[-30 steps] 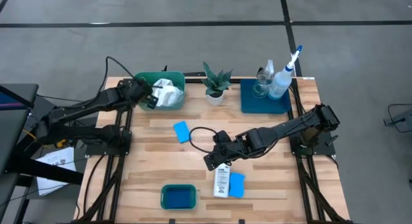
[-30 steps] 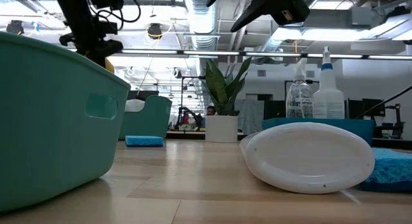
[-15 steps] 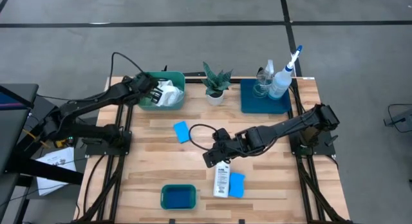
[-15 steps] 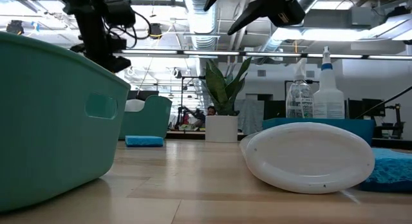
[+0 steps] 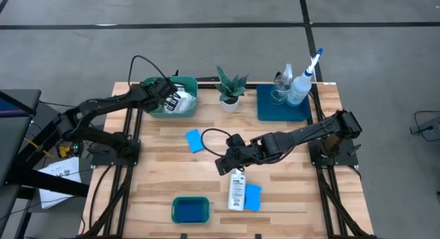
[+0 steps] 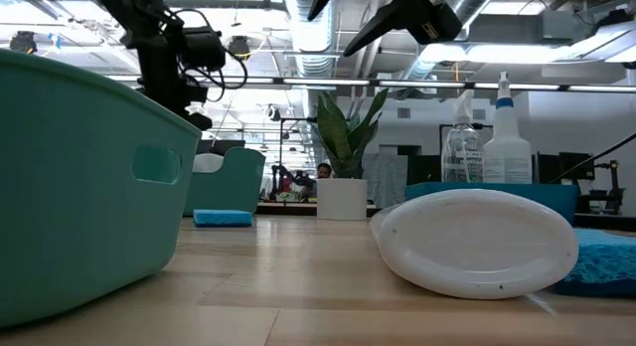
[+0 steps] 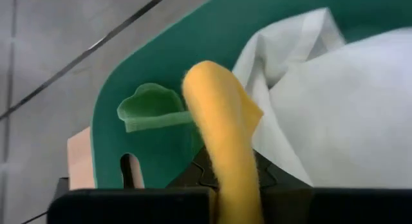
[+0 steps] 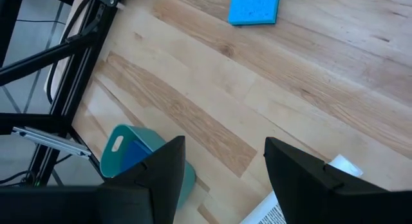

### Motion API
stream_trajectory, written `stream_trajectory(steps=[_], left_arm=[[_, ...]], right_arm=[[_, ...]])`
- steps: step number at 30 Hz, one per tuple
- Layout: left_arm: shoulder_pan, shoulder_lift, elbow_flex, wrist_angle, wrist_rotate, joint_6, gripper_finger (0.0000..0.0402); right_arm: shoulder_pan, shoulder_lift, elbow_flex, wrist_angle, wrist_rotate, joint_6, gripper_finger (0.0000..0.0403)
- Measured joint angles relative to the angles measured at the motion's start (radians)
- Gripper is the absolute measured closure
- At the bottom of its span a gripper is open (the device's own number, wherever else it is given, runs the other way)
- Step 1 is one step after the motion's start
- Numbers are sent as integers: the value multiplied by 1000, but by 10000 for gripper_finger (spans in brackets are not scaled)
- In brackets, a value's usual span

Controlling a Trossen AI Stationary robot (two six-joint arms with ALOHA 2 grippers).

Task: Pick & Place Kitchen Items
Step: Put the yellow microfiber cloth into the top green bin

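The left claw [image 5: 167, 98], pinching a yellow cloth [image 7: 222, 137], hangs over the green tub [image 5: 159, 84]; the right claw [image 5: 223, 166], spread, hovers above the white bottle [image 5: 236, 192] on the wooden counter [image 5: 172, 163].

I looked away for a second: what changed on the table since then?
The left gripper, shut on the yellow cloth, moved rightward to over the far green tub. The right gripper, open, edged left above the white bottle. Sponges, plant and spray bottles stayed put.

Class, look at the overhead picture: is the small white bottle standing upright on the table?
No. The small white bottle lies flat on the table, beside a blue sponge.
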Motion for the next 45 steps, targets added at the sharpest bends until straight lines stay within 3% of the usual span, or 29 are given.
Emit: stream_trajectory(steps=[5, 20, 31, 45], left_arm=[[0, 44, 0, 23, -44, 0, 396], [18, 93, -2, 46, -43, 1, 396], [42, 93, -89, 86, -17, 1, 395], [43, 93, -108, 153, 0, 0, 351]], right_arm=[[0, 0, 0, 0, 9, 0, 198], [0, 0, 0, 0, 12, 0, 198], [0, 0, 0, 0, 13, -11, 198], [-13, 0, 0, 1, 12, -11, 198]])
